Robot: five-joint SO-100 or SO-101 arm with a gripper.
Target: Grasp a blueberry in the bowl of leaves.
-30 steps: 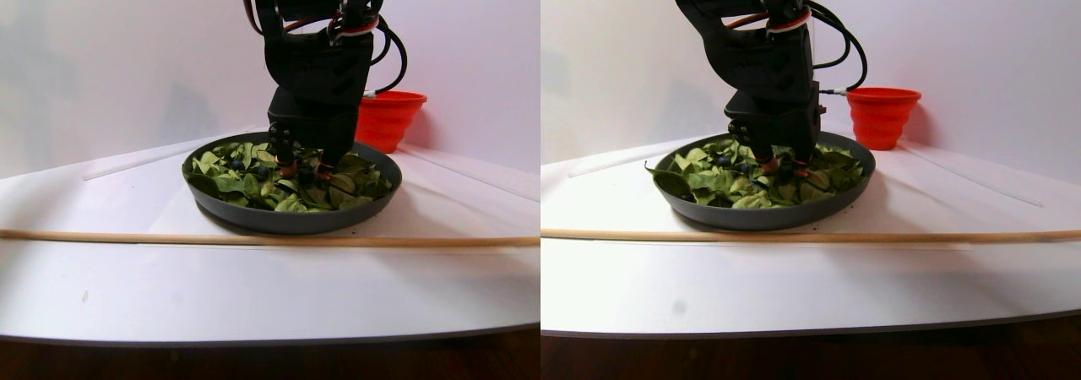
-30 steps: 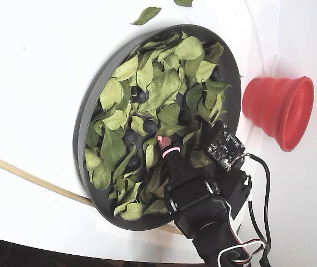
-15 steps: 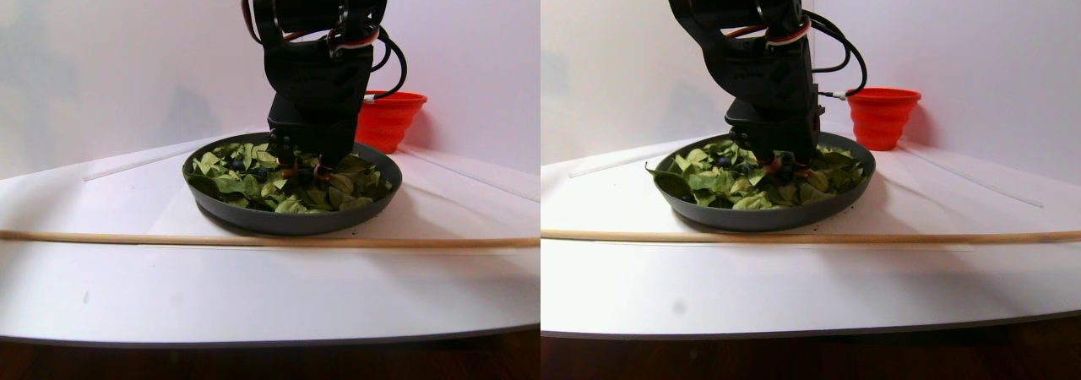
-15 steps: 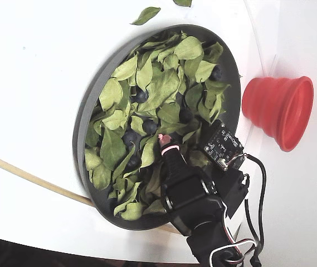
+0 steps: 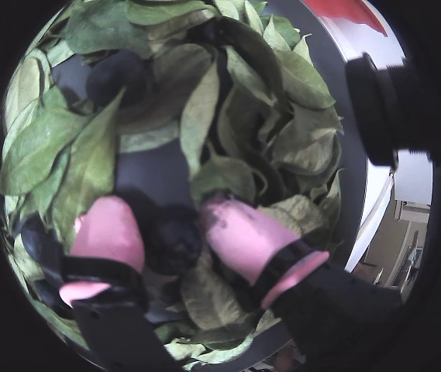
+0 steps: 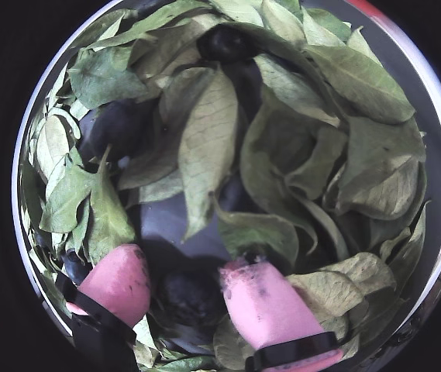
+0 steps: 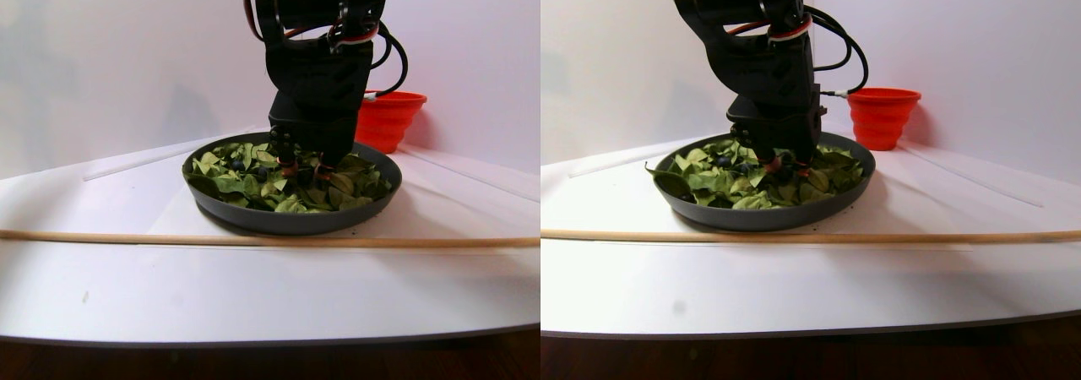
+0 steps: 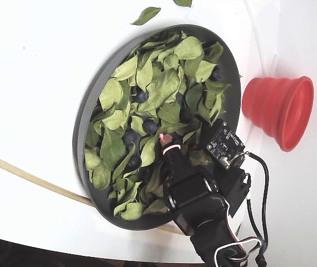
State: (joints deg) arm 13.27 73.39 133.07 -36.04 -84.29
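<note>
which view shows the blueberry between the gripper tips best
A wrist view: the blueberry sits large between the pink fingertips, unobstructed. The other wrist view shows it darker. The stereo pair shows a speck; in the fixed view the gripper hides it.

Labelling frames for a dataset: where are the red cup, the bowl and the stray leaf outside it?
red cup [image 8: 281,108], fixed view, ribbed side.
bowl [image 8: 83,119], fixed view, left rim.
stray leaf [image 8: 146,14], fixed view, blade middle.
</note>
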